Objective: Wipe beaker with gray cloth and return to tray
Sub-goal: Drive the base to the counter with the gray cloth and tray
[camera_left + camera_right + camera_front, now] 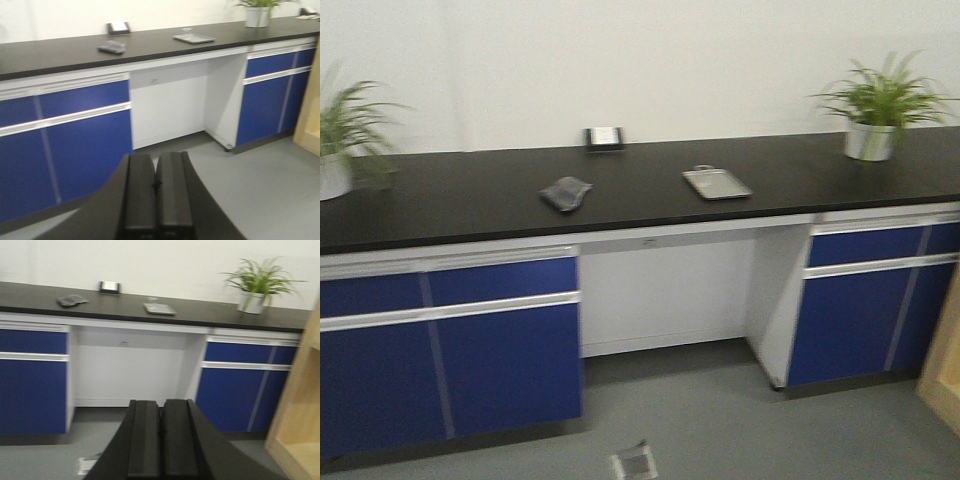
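Motion blur smears every view. On the bench, the gray cloth is a soft dark lump whose folds we cannot make out. A faint shape at the far rim of the tray is too blurred for us to name. The small dark-framed object by the wall is unreadable. The picture's edges cut off the left plant, the wooden unit and a floor item. In the wrist views, the left fingers and right fingers run off the bottom edge.
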